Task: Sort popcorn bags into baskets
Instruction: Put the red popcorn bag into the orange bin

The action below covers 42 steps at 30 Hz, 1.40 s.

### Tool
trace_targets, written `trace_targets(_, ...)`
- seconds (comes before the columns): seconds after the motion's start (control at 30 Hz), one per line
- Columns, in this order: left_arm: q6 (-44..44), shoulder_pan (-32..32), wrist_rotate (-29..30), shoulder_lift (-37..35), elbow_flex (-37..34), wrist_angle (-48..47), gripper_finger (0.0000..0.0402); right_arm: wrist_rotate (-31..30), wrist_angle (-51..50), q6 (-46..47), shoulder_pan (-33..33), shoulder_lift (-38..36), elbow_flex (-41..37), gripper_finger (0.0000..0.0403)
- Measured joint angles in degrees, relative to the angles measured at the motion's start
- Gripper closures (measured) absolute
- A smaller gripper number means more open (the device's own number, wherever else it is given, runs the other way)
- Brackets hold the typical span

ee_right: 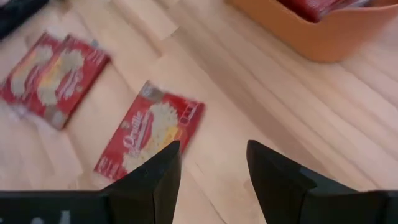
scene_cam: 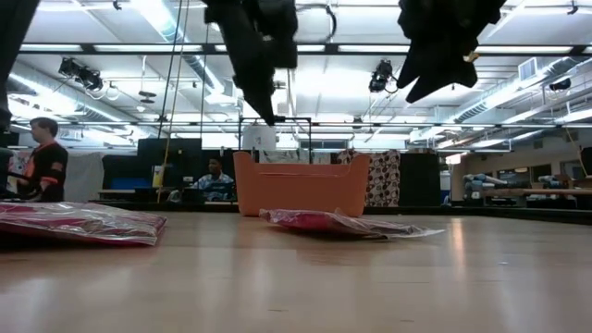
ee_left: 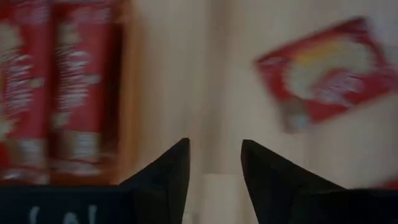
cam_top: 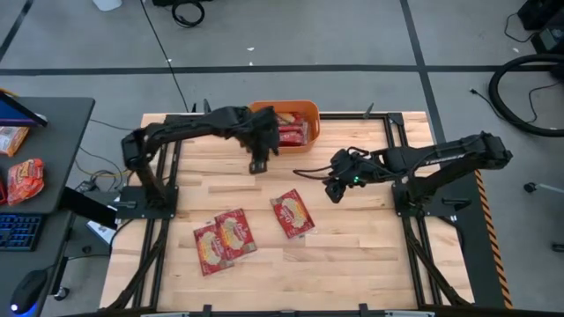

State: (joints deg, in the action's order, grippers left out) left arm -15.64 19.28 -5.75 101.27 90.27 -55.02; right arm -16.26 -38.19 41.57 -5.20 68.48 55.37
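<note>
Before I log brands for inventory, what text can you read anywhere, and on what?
"Orville", partly legible, in white script on the lone popcorn bag lying on the table.
Print on the overlapping pair of bags and the bags in the orange basket is too blurred.

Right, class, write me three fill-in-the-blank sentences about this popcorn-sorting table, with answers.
1. The flat red foil popcorn bags lying on the wooden table number ____.
2. The orange plastic basket already holds ____ bags.
3. The left gripper and right gripper both hang ____, holding nothing.

Answers: three; red; open
</note>
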Motion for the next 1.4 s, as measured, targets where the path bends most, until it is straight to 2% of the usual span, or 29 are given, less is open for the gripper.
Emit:
trace_targets(0.17, 1.53, -3.39, -5.56, -7.06, -8.67, 5.40, 0.0272, 6.17, 0.50, -7.19, 1.36, 2.93, 0.00, 0.0215)
trace_targets(0.37, 11.34, -8.44, -5.52, -13.83, -20.36, 11.99, 0.0283, 9.86, 3.74, -6.82, 1.37, 9.61, -0.04, 0.0215)
trace_targets(0.6, 21.97, -17.39, -1.49, -18.45, -29.17, 17.03, 0.0284, 19.72, 15.34, -7.61, 0.44, 19.16, -0.04, 0.0215)
trace_targets(0.87, 33.37, -27.24, 3.77, -22.24, -38.36, 25.78, 0.0284, 27.69, 18.66, -5.81, 0.44, 26.10, -0.02, 0.0215)
trace_targets(0.97, 37.32, -30.58, 5.08, -24.43, -41.68, 25.30, 0.0284, 30.90, 21.50, -5.52, 0.03, 27.69, 0.10, 0.0215)
trace_targets(1.07, 40.90, -33.93, 6.10, -26.77, -44.37, 25.70, 0.0284, 31.76, 22.04, -4.79, -0.77, 29.00, 0.88, 0.0215)
trace_targets(1.2, 42.01, -39.35, 6.68, -28.81, -46.50, 25.55, 0.0284, 29.24, 25.06, -2.60, -1.46, 28.92, 0.95, 0.0215)
trace_targets(1.3, 39.08, -44.76, 7.14, -28.76, -47.82, 24.68, 0.0284, 26.63, 26.14, -1.87, -1.54, 28.45, 0.88, 0.0215)
trace_targets(1.4, 32.80, -50.19, 10.26, -28.10, -49.09, 23.11, 0.0284, 24.84, 27.41, -0.75, -1.51, 28.44, 0.98, 0.0215)
